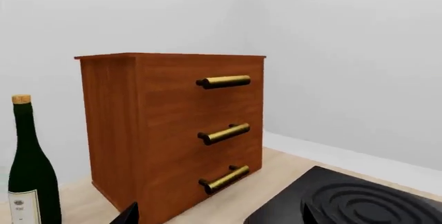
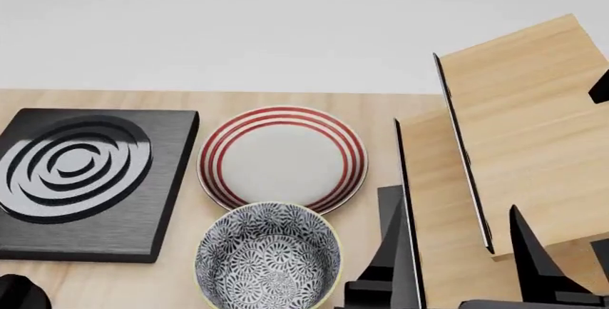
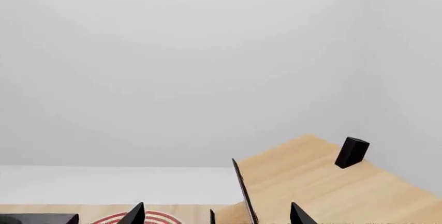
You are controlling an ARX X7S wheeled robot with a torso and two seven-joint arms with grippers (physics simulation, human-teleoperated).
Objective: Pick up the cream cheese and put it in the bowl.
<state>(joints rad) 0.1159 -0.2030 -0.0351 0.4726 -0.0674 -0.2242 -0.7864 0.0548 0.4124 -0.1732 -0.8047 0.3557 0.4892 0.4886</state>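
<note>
We cannot see the cream cheese anywhere; the bowl (image 2: 268,255) sits on the table (image 2: 181,98). Right gripper (image 2: 457,252) jaws stand apart, empty; left jaws unclear. Groping blind risks striking the wooden rack (image 2: 523,130).

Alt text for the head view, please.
A blue-and-white floral bowl sits empty on a wooden table, with a red-ringed plate just behind it and a black stove to the left. Tilted wooden panels fill the right.
</note>
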